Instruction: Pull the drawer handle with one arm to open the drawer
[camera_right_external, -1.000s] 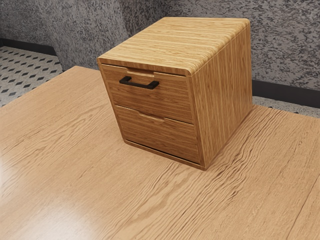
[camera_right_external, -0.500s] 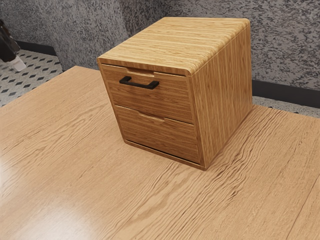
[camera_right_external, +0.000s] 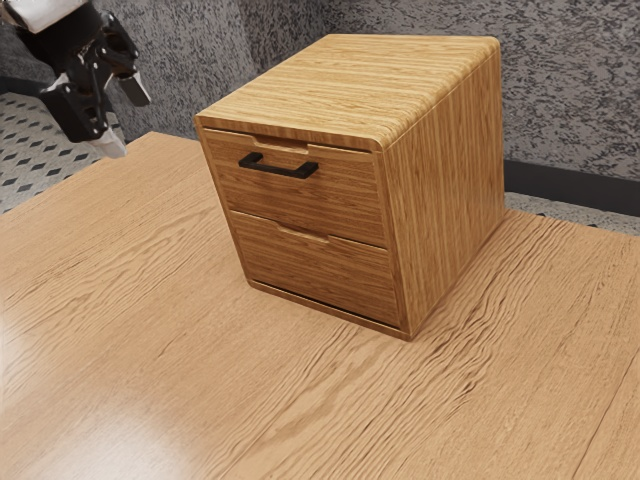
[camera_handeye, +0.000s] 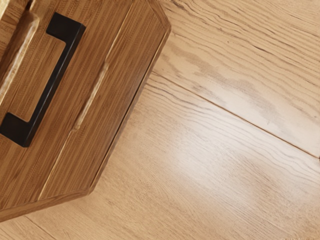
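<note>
Exterior view shows the black two-finger gripper (camera_right_external: 118, 118), fingers spread and empty, above the far edge of the pale wooden table (camera_right_external: 200, 380) at the exterior view's left. It is well apart from the striped wooden two-drawer cabinet (camera_right_external: 440, 170). The cabinet's upper drawer (camera_right_external: 340, 200) looks shut, its black bar handle (camera_right_external: 278, 167) untouched. The step in hand is the approach. Next, the fingers should probably go around the bar, close, then pull straight outward.

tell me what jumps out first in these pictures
A wooden two-drawer cabinet stands in the middle of the table, both drawers shut, with a black handle on its top drawer. At the exterior view's upper left, the black gripper hangs open in the air, well apart from the cabinet.
</note>
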